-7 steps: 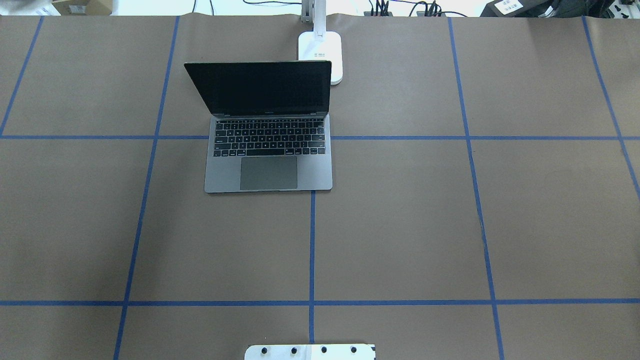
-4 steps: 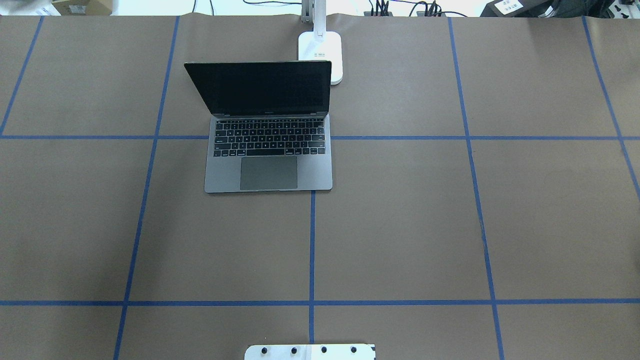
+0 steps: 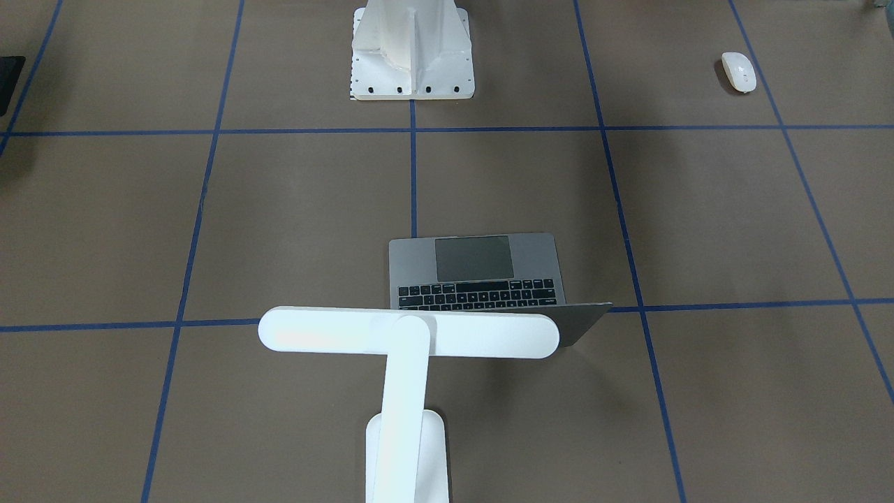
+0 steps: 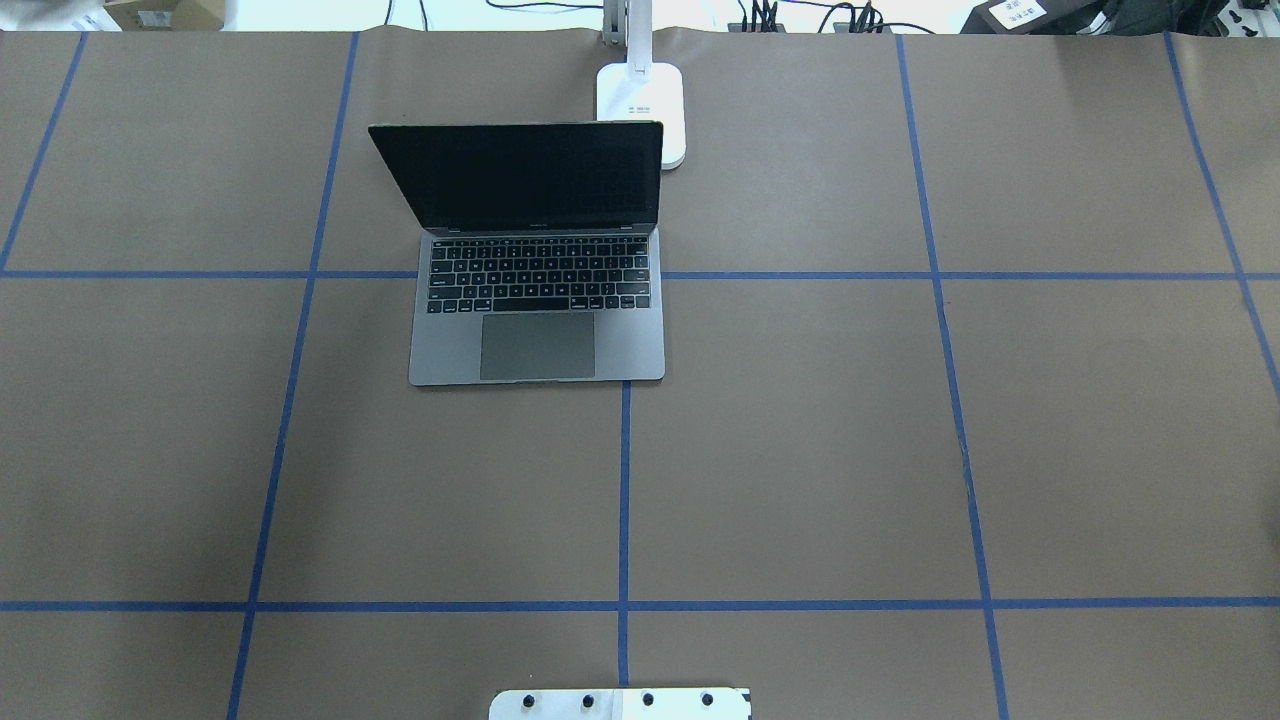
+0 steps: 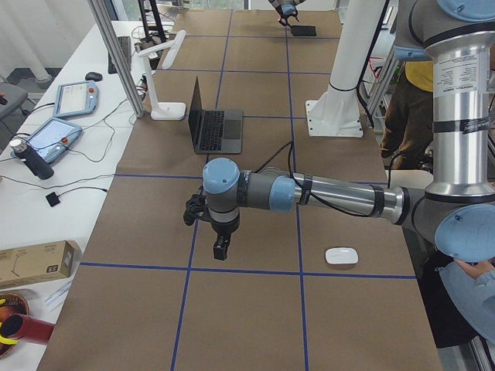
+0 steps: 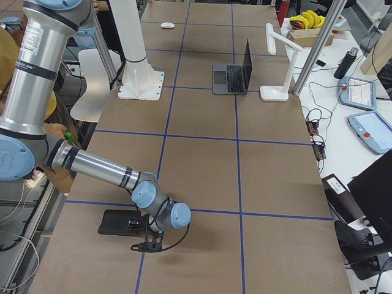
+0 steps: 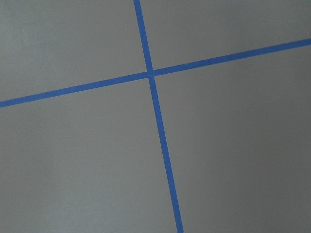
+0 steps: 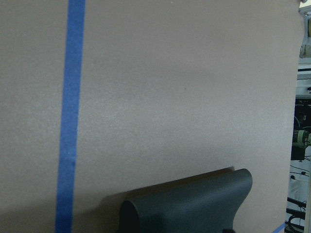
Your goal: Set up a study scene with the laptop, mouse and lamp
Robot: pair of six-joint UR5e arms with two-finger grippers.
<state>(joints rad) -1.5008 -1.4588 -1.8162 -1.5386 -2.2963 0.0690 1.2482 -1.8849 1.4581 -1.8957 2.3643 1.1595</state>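
Currently your left gripper hangs over the table; parted or closed, you cannot tell. The mouse lies near it, toward the robot. The laptop and lamp stand well beyond it. Your right gripper sits at the edge of the mat, partly open, whether closing or still unreadable. Risk: an off-centre pinch squirts the glossy mouse away.

The matte brown paper-covered table carries a grid of blue tape lines. The slim space-grey metal laptop has black keys and a black screen. The T-shaped desk lamp and, upper right, the small glossy oval mouse are white.
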